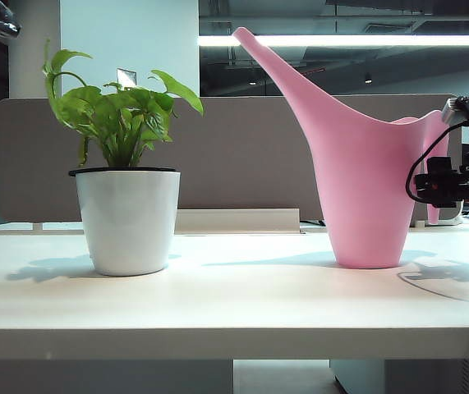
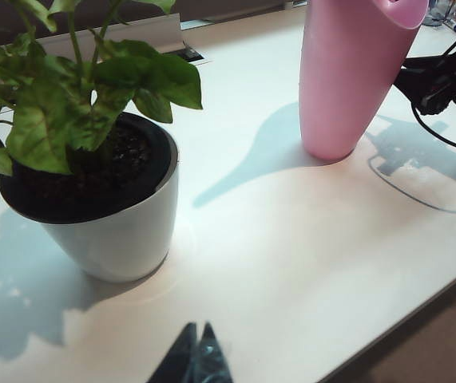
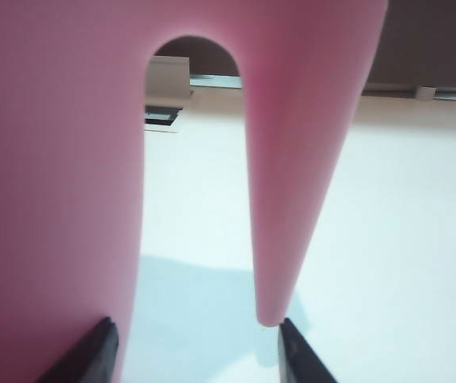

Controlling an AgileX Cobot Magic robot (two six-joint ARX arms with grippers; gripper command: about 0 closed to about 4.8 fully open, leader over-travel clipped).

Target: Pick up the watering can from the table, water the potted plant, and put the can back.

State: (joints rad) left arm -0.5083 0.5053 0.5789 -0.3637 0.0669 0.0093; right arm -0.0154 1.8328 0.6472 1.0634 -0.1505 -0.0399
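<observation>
The worktop (image 1: 234, 295) carries the watering can (image 1: 365, 189) standing upright on the right and the potted plant (image 1: 127, 197) well apart on the left. The pick-up is in hand, I judge: the right end effector (image 3: 192, 351) is released, fingers spread either side of the can's handle tip – next it must close on the handle before lifting. The left end effector (image 2: 194, 355) hangs near the pot; only dark tips show together, seemingly clenched – the rest is cut off
</observation>
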